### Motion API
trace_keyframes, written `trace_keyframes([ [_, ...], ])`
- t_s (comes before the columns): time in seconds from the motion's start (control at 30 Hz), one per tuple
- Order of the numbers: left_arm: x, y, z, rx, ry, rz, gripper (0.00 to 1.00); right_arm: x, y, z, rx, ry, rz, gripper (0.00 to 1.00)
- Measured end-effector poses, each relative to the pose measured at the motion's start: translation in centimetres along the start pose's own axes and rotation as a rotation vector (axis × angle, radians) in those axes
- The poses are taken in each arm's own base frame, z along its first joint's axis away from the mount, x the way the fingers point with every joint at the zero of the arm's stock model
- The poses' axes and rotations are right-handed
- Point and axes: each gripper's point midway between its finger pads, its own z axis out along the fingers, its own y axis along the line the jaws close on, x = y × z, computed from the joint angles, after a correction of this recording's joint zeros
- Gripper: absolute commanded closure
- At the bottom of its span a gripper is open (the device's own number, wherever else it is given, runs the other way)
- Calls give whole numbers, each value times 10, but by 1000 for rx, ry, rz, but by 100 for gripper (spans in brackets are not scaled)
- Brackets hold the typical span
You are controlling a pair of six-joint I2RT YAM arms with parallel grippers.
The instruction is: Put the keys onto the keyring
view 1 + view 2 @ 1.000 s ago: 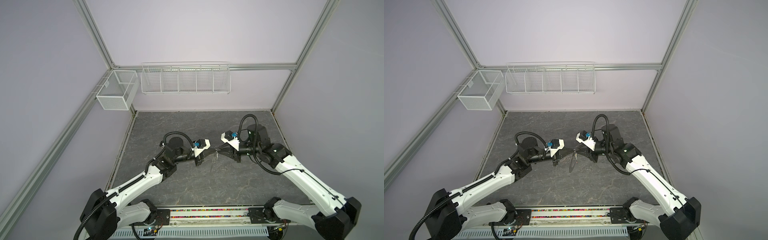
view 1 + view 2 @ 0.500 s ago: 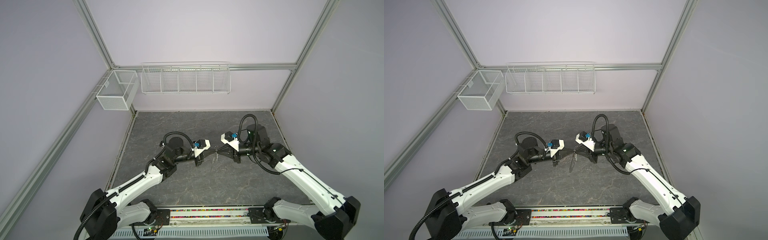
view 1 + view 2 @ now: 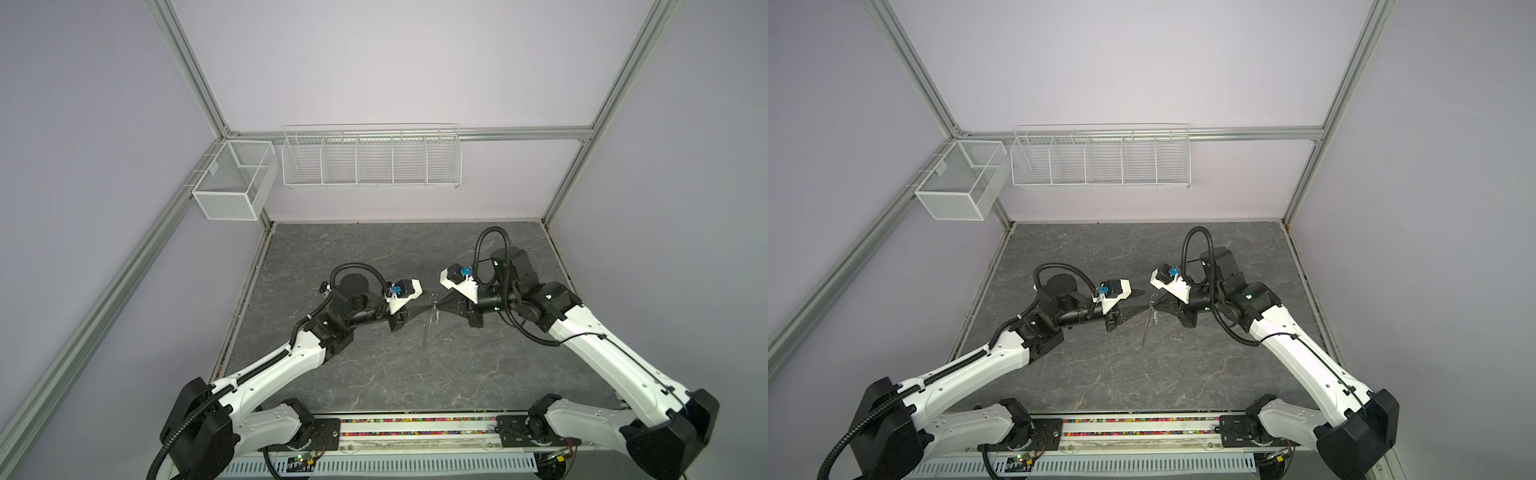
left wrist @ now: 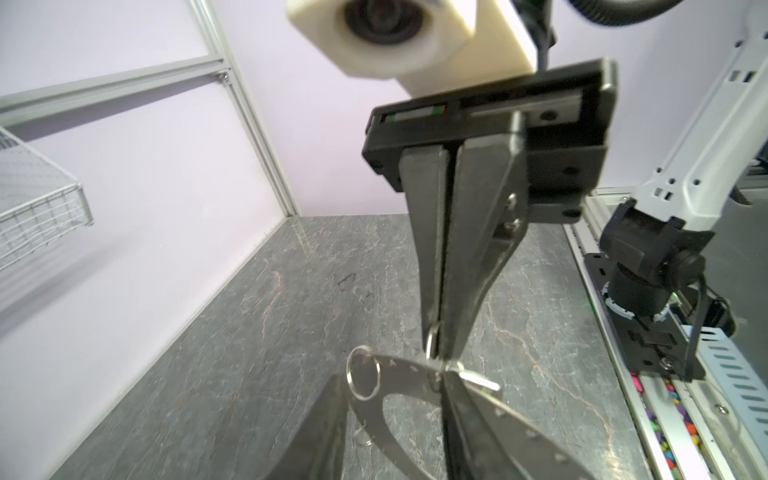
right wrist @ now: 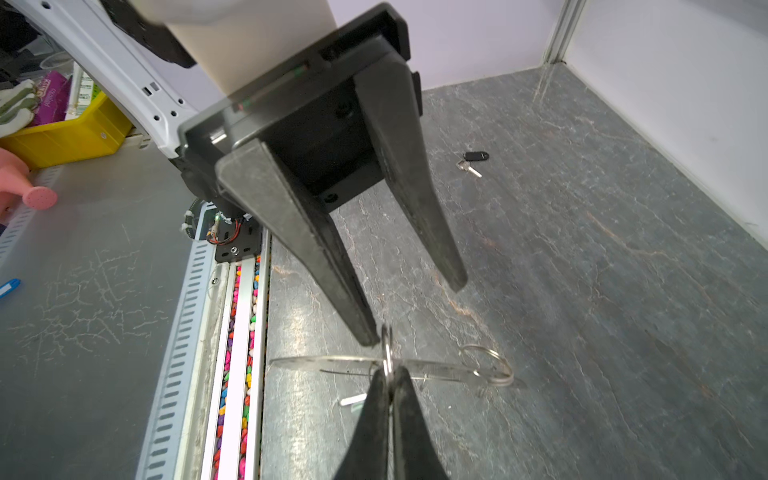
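In both top views the keyring (image 3: pixel 428 328) hangs over the middle of the bench (image 3: pixel 374 374). It shows as a thin metal sliver on edge just below where the left gripper (image 3: pixel 423 309) and the right gripper (image 3: pixel 439 306) meet tip to tip; a small silvery, key-like piece shows beside it. In the left wrist view the right gripper is pressed together, pinching a small wire loop (image 4: pixel 432 338) at the rim of the keyring. The keyring's flat, dull grey face shows a wide hole, tiny rim holes and a larger loop (image 4: pixel 365 372) hanging free. In the right wrist view the left gripper is spread, its tapered matt black fingers (image 5: pixel 299 232) holding nothing, one tip just beside the pinched loop. Beyond it a black key (image 5: pixel 473 160), with a glossy plastic head and a short silver blade, lies flat on the veined, slate-like bench. It is well apart from the keyring and toward the left edge, so the free left arm looks the nearer one to fetch it. A pale sliver (image 5: pixel 353 401) below the disc is probably the other key; whether it hangs from the keyring I cannot tell.
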Motion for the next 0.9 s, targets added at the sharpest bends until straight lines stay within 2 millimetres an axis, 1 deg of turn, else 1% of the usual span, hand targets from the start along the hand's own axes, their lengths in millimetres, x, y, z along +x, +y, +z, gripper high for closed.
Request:
trace_keyframes([
  [0.13,-2,-7,4,-35,58,95,62,3,-6,-2,17,73,35,93],
  [0.27,-9,-9,6,-63,82,170,65,13,-8,-3,26,147,70,93],
  [0.47,-2,-8,5,-81,127,212,69,26,-7,-6,24,227,97,93],
  [0.67,-3,-13,11,-56,144,240,70,29,-3,-8,10,249,97,93],
  [0.9,-7,-13,18,-43,150,254,74,29,2,-5,-10,261,83,93],
])
